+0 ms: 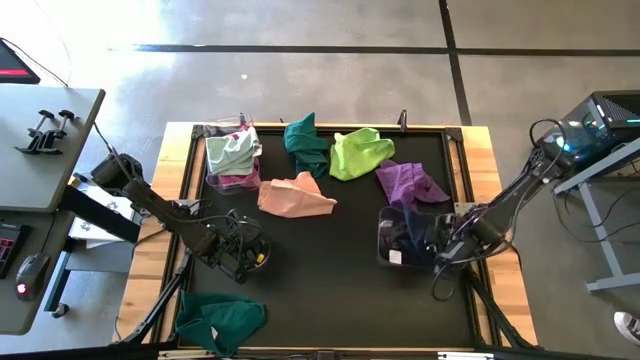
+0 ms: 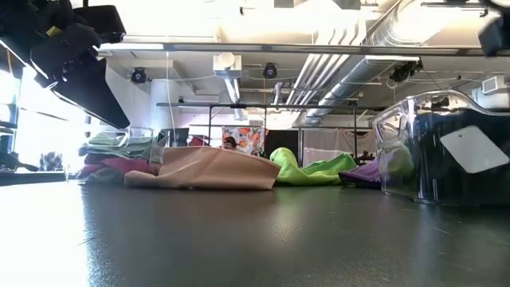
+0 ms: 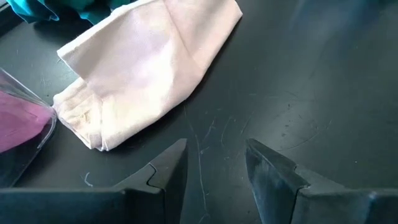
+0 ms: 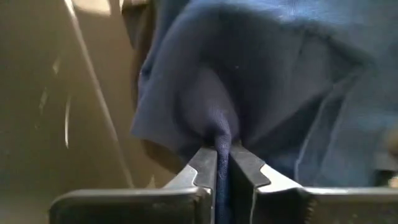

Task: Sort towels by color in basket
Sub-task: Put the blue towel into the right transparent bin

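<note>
Towels lie on the black mat: teal (image 1: 305, 145), lime (image 1: 358, 152), peach (image 1: 295, 195) and purple (image 1: 410, 183). A clear basket (image 1: 215, 135) at the far left holds a mint towel (image 1: 232, 150) on top of a magenta one (image 1: 236, 182). A second clear basket (image 1: 385, 245) at the right holds navy cloth (image 1: 410, 232). My right gripper (image 1: 445, 245) stands over this basket, shut on the navy towel (image 4: 261, 81). My left gripper (image 3: 214, 165) is open above the bare mat, just short of the peach towel (image 3: 149, 68). My right gripper pinches a bunched fold of the navy towel (image 4: 222, 138) between its two fingers, which point down from above. The rest of the cloth spreads out below the fingers at the right basket. It rests inside the basket.
Another teal towel (image 1: 218, 318) lies at the near left, at the mat's near edge. The mat's middle and near right part (image 1: 330, 290) are bare. The table's wooden rim (image 1: 170, 200) frames the mat. In the low view the right basket (image 2: 446, 151) stands close and the peach towel (image 2: 207, 169) farther back.
</note>
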